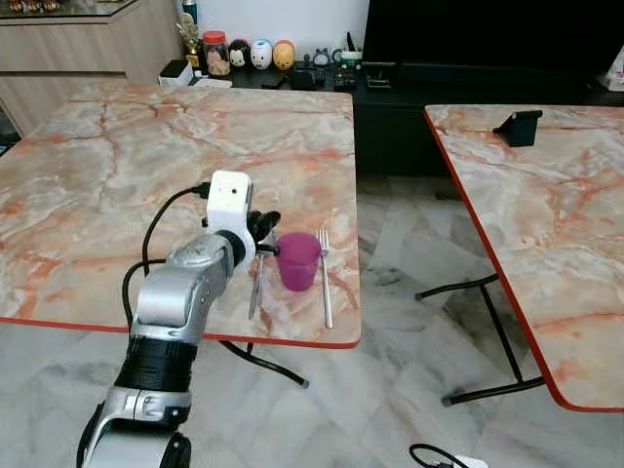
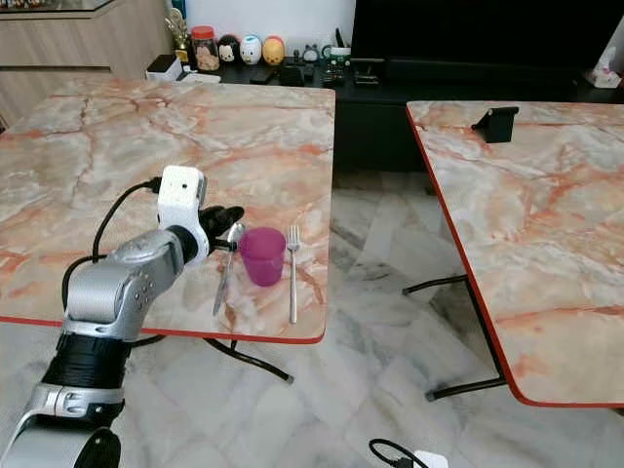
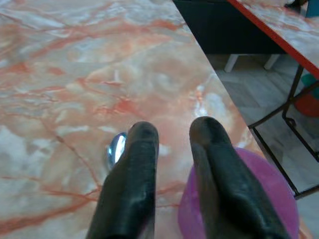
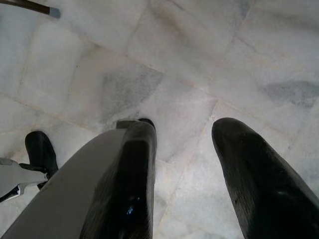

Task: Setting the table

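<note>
A purple cup [image 1: 298,261] stands upright near the front edge of the marble table [image 1: 117,166]. A spoon [image 1: 256,288] lies just left of it and a fork [image 1: 325,278] just right of it, both pointing away from me. My left gripper [image 1: 268,237] hovers at the cup's upper left rim. In the left wrist view its fingers [image 3: 142,164] stand slightly apart: one is over the cup [image 3: 269,199], the other is beside the spoon's bowl [image 3: 116,148]. They hold nothing. My right gripper [image 4: 184,129] hangs open over the floor.
A second marble table [image 1: 546,224] stands to the right across a floor gap, with a black phone stand [image 1: 518,127] on it. Behind is a dark TV cabinet [image 1: 409,88] with jars and figurines [image 1: 249,54]. A cable [image 1: 429,455] is plugged into my right gripper's camera.
</note>
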Controlling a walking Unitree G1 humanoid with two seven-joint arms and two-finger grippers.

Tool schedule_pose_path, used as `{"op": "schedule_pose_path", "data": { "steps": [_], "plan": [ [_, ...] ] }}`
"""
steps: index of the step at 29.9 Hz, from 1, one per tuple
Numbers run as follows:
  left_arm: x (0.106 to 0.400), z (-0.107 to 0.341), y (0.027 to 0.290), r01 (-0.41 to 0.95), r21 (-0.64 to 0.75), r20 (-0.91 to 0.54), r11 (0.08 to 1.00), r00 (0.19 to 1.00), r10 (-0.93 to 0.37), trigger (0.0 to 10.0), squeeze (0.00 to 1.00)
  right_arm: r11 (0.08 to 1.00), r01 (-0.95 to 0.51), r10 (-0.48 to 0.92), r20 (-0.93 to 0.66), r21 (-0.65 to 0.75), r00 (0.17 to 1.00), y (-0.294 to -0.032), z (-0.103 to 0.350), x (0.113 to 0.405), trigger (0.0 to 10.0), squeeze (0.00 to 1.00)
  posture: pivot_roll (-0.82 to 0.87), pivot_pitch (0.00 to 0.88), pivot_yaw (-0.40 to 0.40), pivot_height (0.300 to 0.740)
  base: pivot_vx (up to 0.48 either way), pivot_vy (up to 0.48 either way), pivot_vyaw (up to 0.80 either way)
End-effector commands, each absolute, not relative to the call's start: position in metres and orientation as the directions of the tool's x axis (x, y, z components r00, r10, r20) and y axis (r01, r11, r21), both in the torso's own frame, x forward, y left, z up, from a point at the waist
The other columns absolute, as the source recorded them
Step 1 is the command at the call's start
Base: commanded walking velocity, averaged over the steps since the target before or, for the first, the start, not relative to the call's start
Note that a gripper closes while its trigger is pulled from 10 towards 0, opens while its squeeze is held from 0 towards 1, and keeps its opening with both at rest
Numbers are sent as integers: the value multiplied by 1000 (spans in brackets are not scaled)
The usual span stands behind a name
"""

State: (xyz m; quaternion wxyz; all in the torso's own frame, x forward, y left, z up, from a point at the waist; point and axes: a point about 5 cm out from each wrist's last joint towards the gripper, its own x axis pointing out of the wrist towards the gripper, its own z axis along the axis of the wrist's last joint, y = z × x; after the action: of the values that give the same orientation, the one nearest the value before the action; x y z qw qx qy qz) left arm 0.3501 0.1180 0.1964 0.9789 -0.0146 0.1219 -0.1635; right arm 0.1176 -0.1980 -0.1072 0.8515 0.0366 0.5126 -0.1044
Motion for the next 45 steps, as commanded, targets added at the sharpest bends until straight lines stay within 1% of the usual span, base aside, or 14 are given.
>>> {"op": "schedule_pose_path", "data": {
  "steps": [1,8,16,17,23,33,41,45],
  "plan": [
    [353,195,114,335,-60,-285,940,897,-337,10000,1000,975,218,-140,-885,-45,444,-198,-108,116,10000,0,105,0,-16,711,0,0,0],
    [354,193,107,368,-57,-327,928,871,-366,10000,1000,974,221,-138,-887,-42,441,-196,-108,115,10000,0,99,0,-3,711,0,0,0],
    [358,192,110,326,-55,-335,944,884,-325,10000,1000,974,223,-137,-888,-40,439,-196,-109,114,10000,0,98,0,0,711,0,0,0],
    [358,193,111,323,-47,-333,945,887,-320,10000,0,974,222,-137,-888,-40,439,-196,-109,114,10000,0,98,0,-1,711,0,0,0],
    [358,190,114,322,-38,-343,946,885,-315,10000,0,975,220,-137,-888,-42,440,-196,-109,114,10000,0,106,0,-9,711,0,0,0],
    [355,188,112,383,9,-356,924,864,-355,10000,0,975,217,-137,-887,-43,441,-197,-108,115,10000,0,114,0,-17,711,0,0,0],
    [353,184,109,400,21,-369,916,855,-365,10000,0,975,218,-139,-887,-44,441,-198,-108,115,10000,0,112,0,-17,711,0,0,0],
    [352,180,109,421,70,-391,904,846,-363,10000,0,975,218,-139,-887,-45,440,-198,-108,115,10000,0,117,0,-19,711,0,0,0]
  ]
}}
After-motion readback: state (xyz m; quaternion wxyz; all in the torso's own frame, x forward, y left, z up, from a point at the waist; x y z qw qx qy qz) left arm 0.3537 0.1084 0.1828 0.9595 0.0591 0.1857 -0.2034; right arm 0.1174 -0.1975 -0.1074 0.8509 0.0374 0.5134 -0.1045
